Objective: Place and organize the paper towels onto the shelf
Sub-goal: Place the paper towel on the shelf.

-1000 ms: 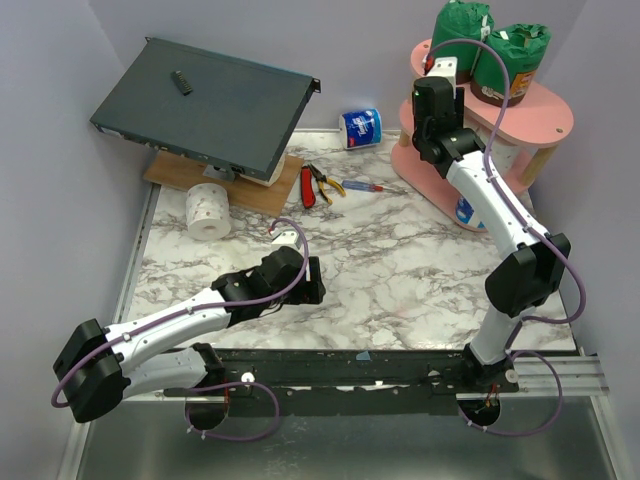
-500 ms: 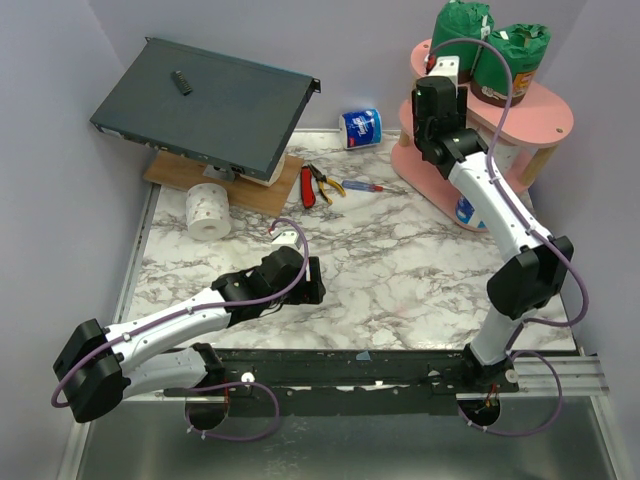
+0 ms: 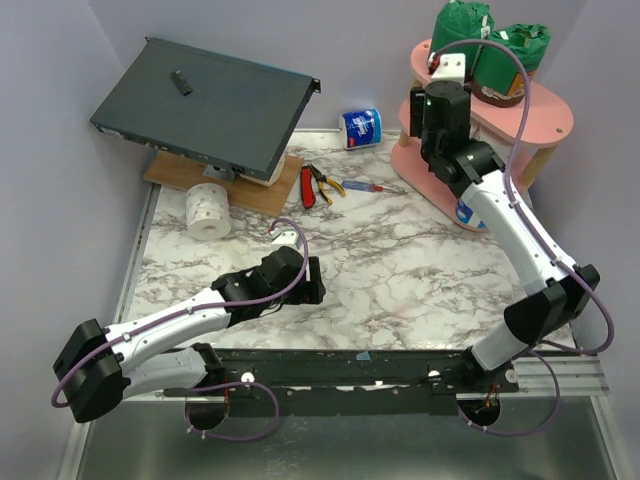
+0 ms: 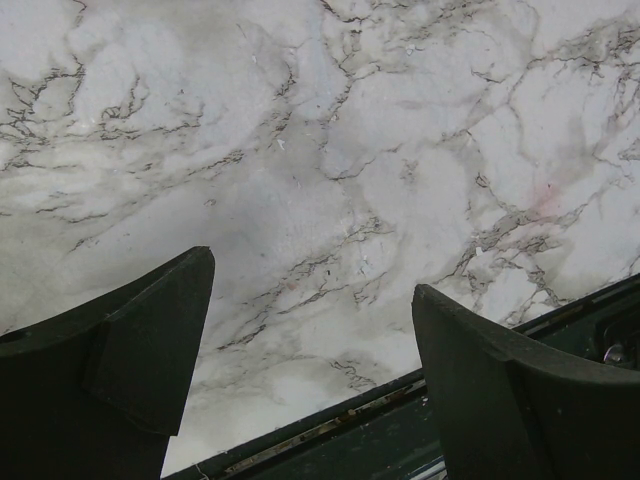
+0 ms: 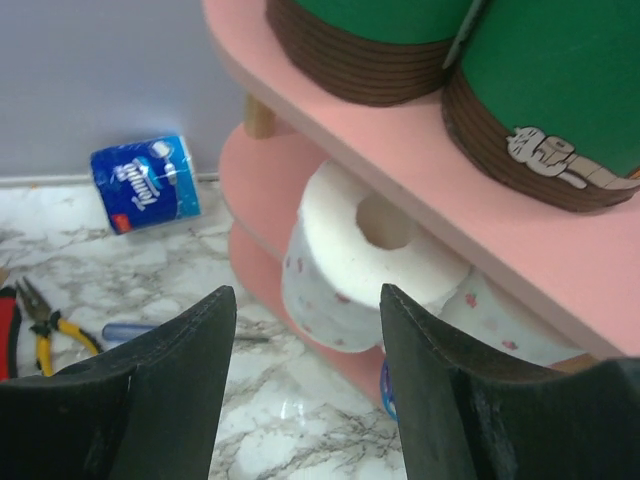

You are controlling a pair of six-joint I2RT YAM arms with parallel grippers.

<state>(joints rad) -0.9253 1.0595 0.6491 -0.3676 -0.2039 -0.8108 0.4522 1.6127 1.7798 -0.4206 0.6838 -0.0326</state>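
Over the last second the right gripper (image 5: 305,295) has drawn back a little from the shelf (image 3: 545,118), and its jaws have spread further. The right wrist view now shows them apart with nothing between them, so it has let go. The white roll (image 5: 350,260) stands beyond the fingertips on the middle tier, upright with the cardboard core facing up, tucked under the top board. That reads as one placement just finished, with the roll resting on its own and the gripper clear of it. On the top tier the two green-wrapped rolls (image 3: 487,45) stand upright, side by side. A bit of blue wrapper (image 3: 465,212) shows at the bottom tier, mostly hidden by the arm. The left gripper (image 4: 312,280) has not shifted over that second. It hangs low over the marble table (image 3: 400,270) near the front edge, jaws wide and empty. Two rolls are left off the shelf. A blue-and-white roll (image 3: 361,128) lies on the table by the back wall, near the shelf's left end. A bare white roll (image 3: 208,212) lies far to the left, beside the wooden board under the grey box (image 3: 205,105). The task looks well along but not finished. The blue-and-white roll is probably the easier next pick for the right side.
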